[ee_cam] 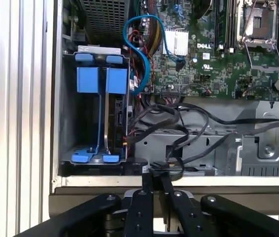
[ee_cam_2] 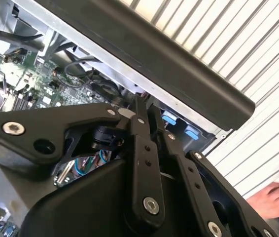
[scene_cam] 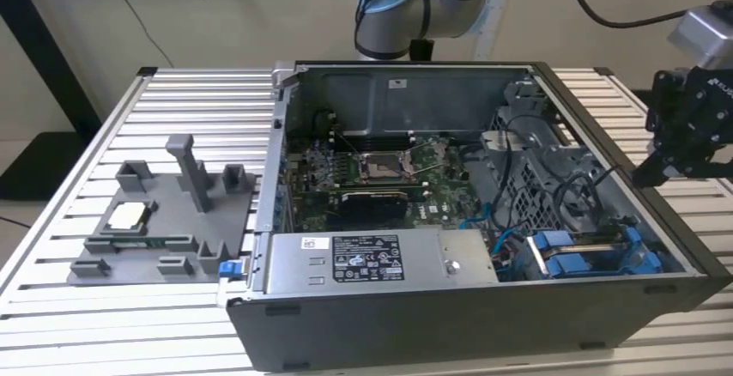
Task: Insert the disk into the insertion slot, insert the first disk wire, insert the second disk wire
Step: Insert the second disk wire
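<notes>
The disk [ee_cam: 114,123] stands edge-on in its blue carrier [ee_cam: 102,81] inside the drive bay at the case's corner. In the exterior view the blue carrier [scene_cam: 590,251] sits low at the exterior view's right of the open case. Black wires [ee_cam: 179,128] and a blue wire [ee_cam: 139,54] lie loose beside the bay; a black connector [ee_cam: 166,165] rests close to my fingertips. My gripper [scene_cam: 647,174] hovers over the case's side wall, beside the bay. In both wrist views the gripper [ee_cam: 156,175] [ee_cam_2: 147,106] looks nearly shut, with a black cable between its fingers.
The open case [scene_cam: 641,294] rests on a slatted metal table [scene_cam: 69,316]. Inside are the motherboard [scene_cam: 378,174] and the power supply [scene_cam: 366,260]. A grey fixture plate [scene_cam: 160,221] lies at the exterior view's left. A person's hand [ee_cam_2: 272,197] rests on the table outside the case.
</notes>
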Tool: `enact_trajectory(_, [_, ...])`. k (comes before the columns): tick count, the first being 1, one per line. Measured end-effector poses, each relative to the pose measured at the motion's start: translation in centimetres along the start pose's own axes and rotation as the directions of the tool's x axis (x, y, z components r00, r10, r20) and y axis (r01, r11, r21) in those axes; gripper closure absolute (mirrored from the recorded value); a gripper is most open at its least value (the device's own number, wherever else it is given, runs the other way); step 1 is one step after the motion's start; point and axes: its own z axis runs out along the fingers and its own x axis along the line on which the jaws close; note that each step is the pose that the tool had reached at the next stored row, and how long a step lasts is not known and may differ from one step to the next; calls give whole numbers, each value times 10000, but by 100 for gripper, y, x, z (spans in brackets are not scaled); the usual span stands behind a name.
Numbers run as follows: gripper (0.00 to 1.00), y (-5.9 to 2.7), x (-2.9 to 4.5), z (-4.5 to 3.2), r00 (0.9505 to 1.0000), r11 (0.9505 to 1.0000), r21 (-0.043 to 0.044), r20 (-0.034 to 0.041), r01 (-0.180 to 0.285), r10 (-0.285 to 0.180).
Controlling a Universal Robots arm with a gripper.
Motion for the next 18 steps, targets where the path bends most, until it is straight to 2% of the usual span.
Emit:
enact_trajectory(4, [84,1,69,-4,10000,10000,-2,0,1,-1])
enact_trajectory(7, [84,19,80,-10,10000,10000,-2,13,-1,1])
enact_trajectory(10, [84,76,82,-12,10000,10000,-1,47,-7,7])
enact_trajectory(13, [84,171,79,-22,9999,10000,3,129,-27,27])
enact_trajectory(18, [84,340,72,-48,9993,10000,14,356,-83,82])
